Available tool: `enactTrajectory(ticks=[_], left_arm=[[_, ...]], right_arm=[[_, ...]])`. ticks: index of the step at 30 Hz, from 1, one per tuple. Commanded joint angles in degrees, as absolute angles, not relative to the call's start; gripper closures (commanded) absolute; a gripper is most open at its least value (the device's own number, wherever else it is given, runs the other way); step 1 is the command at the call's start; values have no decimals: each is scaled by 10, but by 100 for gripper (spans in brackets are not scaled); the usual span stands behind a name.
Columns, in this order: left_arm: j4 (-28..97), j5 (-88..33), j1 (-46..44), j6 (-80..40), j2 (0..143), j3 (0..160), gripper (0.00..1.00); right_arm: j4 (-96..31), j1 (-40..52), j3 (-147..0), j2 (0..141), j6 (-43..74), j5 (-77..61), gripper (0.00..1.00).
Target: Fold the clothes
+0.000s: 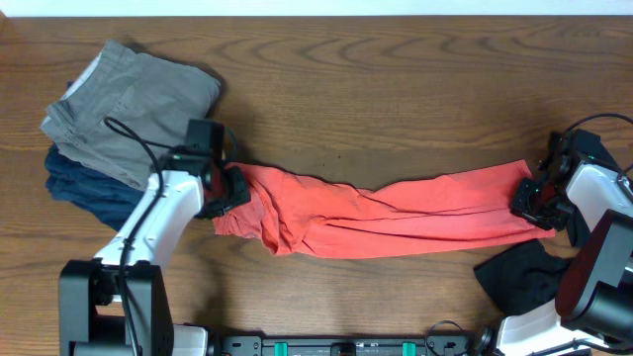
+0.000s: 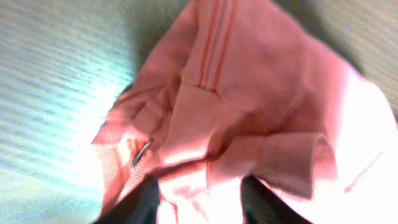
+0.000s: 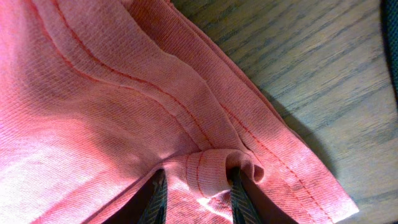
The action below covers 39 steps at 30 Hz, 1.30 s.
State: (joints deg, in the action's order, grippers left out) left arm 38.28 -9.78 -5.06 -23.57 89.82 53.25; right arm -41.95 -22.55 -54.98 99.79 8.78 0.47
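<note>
Jaws of the left gripper point(image 1: 230, 188) look part open over a bunched end of the shirt point(image 1: 396, 220). The left wrist view is blurred, but cloth sits wadded between the dark fingers point(image 2: 140, 208). Just beside that arm, toward the left edge of the table point(image 1: 396, 79), lie a khaki garment point(image 1: 129, 99) and a navy garment point(image 1: 84, 188). A sweep that way could drag them along or muss the pile. The shirt lies on the wood as a long, creased strip between the two arms, mostly flat. Any fold made now would trap wrinkles. At the right, the right gripper point(image 1: 531, 203) is part open around only a small curl of hem. That thin curl could slip out under tension. A black garment point(image 1: 519, 272) lies close below it and might snag on a low pass.
</note>
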Motion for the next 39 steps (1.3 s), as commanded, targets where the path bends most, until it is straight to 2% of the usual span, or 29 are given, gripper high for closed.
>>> enactTrajectory(ticks=[1,9,12,16,23,32,33,37,39], left_arm=[[439,-133,-51,-189,888,571,52],[622,-215,-73,-191,879,565,53],[649,-238,-85,-191,879,554,52],[637,-287,-111,-176,879,551,53],[559,-251,-166,-218,879,534,51],[525,-244,-207,-274,879,496,51],[519,-243,-207,-276,879,496,53],[464,-244,-207,-277,879,496,91],[441,-245,-207,-278,879,496,94]], right_arm=[[-420,-228,-535,1004,94,-20,67],[-420,-228,-535,1004,94,-20,66],[-419,-228,-535,1004,94,-20,66],[-418,-228,-535,1004,94,-20,66],[-420,-228,-535,1004,94,-20,65],[-420,-228,-535,1004,94,-20,65],[-420,-228,-535,1004,94,-20,65],[-420,-228,-535,1004,94,-20,65],[-420,-228,-535,1004,94,-20,65]])
